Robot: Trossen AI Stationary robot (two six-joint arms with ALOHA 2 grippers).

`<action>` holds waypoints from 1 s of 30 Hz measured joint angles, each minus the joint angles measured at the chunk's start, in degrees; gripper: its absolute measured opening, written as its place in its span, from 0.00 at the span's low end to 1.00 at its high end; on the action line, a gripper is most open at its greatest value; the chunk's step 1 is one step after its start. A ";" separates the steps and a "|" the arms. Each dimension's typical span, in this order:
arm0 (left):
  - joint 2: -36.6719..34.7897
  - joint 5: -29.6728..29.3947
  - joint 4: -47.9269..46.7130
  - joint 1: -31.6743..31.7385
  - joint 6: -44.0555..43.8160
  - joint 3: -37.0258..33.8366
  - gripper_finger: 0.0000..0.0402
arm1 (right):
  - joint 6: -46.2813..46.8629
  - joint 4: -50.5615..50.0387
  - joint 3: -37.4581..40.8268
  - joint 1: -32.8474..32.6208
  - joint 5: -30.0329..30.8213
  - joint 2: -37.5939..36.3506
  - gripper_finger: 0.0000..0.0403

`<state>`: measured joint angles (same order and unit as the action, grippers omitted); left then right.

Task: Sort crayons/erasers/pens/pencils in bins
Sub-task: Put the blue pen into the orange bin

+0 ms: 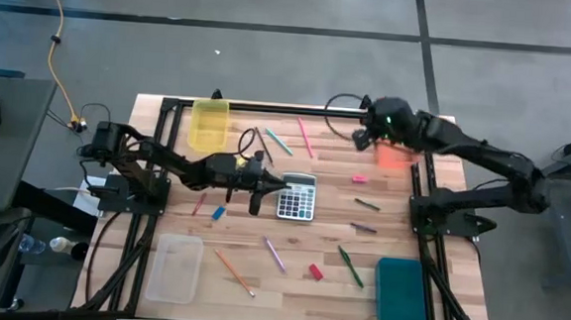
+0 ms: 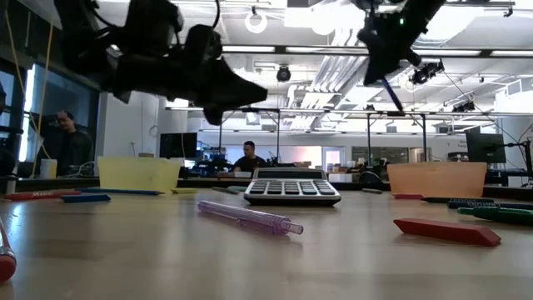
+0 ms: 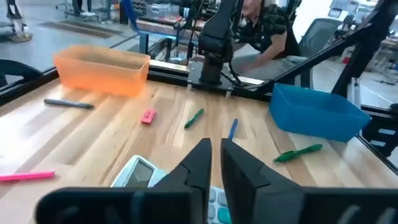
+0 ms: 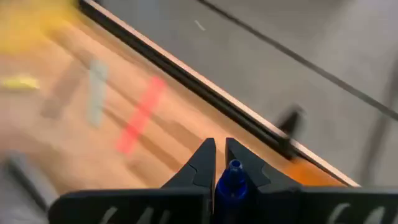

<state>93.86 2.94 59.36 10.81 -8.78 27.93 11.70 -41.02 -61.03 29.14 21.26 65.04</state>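
- Hovering just off the grey calculator (image 1: pixel 296 196) near mid-table, the left gripper (image 1: pixel 257 183) shows its fingers nearly together with nothing visible between them; whether they are fully shut cannot be told. No stick appears won, so another approach looks likely.
- Carrying a blue pen (image 4: pixel 231 180) clamped in shut fingers, the right gripper (image 1: pixel 364 135) hangs high at the table's far edge, beside the orange bin (image 1: pixel 394 153). Next, by my reading: line up over that bin and release.
- Scattered pencils, pens and erasers lie across the pale wooden table (image 1: pixel 258 277), with a yellow bin (image 1: pixel 209 124), clear bin (image 1: pixel 174 267) and teal bin (image 1: pixel 401 292) at its corners.
- People sit at desks in the open workshop behind.
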 joint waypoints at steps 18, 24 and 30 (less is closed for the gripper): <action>-0.15 1.55 8.21 -0.02 -0.02 -3.15 0.00 | -7.25 -1.77 4.52 25.81 -6.47 19.91 0.03; -0.15 1.57 8.09 -0.04 -0.01 -3.15 0.00 | -7.28 -1.04 4.52 28.30 -8.07 24.92 0.03; -0.15 1.57 8.01 -0.04 -0.02 -3.15 0.00 | -7.68 -0.98 4.52 30.10 -8.24 28.33 0.03</action>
<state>93.71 4.51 67.37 10.76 -8.80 24.77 4.02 -42.00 -56.51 59.25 13.02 93.37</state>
